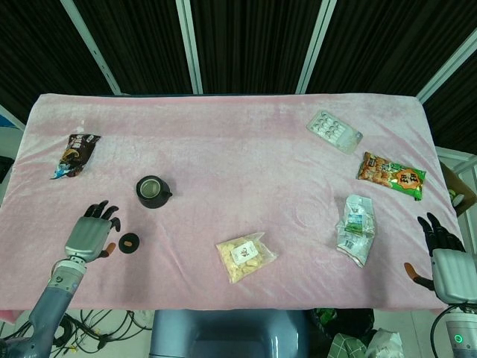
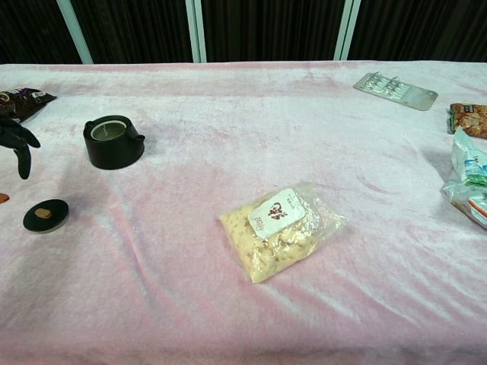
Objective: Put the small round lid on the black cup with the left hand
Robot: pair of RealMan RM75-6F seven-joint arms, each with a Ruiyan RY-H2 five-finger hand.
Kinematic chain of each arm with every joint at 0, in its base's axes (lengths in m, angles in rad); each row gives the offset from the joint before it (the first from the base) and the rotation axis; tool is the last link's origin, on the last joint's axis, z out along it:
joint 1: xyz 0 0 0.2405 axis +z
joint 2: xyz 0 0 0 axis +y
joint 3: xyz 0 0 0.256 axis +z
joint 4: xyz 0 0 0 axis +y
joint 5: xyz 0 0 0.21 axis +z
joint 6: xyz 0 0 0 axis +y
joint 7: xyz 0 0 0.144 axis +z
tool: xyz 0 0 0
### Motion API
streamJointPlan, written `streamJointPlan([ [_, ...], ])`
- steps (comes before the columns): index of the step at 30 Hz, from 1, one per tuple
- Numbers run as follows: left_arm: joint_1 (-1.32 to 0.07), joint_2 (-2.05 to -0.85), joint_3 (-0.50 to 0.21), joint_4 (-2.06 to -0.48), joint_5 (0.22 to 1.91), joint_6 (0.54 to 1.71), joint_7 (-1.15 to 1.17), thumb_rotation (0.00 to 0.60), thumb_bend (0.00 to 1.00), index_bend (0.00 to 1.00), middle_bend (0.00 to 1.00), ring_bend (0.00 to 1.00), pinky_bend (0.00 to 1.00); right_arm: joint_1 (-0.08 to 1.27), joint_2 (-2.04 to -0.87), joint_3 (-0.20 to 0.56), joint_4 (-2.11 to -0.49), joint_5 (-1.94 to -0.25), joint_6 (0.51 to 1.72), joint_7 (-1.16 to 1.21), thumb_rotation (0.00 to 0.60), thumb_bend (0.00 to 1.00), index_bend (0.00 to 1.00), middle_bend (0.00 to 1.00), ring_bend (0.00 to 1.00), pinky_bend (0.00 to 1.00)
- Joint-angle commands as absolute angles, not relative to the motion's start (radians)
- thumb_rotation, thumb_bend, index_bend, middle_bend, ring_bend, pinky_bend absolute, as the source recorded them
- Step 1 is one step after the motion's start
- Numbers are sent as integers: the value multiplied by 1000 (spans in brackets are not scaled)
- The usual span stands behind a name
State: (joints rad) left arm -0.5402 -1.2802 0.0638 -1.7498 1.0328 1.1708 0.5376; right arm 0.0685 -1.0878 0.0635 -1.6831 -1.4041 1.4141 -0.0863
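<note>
One small round lid (image 1: 130, 242) sits flat on the pink cloth just at 3 o'clock of the left hand (image 1: 89, 234), not touching. That hand's released, fingers spread, holding nothing. Black cup (image 1: 151, 192) stands uncovered at the lid's 1 o'clock.

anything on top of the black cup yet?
No. The cup is uncovered; its pale inner rim shows, its bottom does not. The lid lies on the cloth beside the left hand.
</note>
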Motion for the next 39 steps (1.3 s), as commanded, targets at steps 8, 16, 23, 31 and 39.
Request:
streamJointPlan([
  [8, -540, -1321, 61, -1680, 1053, 1109, 501, 600, 326, 462, 162, 0, 103, 68, -1087, 64, -1683, -1403, 1415, -85, 600, 174, 0, 25, 137, 190],
  [16, -542, -1345, 56, -1649, 1060, 1085, 495, 600, 326, 463, 162, 0, 96, 68, -1087, 64, -1683, -1403, 1415, -84, 600, 174, 0, 25, 137, 190],
  [23, -543, -1360, 56, -1630, 1061, 1068, 498, 600, 329, 469, 163, 0, 91, 68, -1087, 65, -1683, -1402, 1415, -83, 600, 173, 0, 25, 137, 190],
  [31, -548, -1377, 46, -1614, 1062, 1058, 502, 600, 335, 484, 166, 0, 91, 69, -1086, 66, -1683, -1401, 1414, -81, 600, 174, 0, 25, 137, 190],
  [39, -553, -1394, 37, -1601, 1054, 1047, 518, 600, 338, 504, 167, 0, 88, 68, -1086, 67, -1683, -1399, 1414, -80, 600, 173, 0, 25, 137, 191],
])
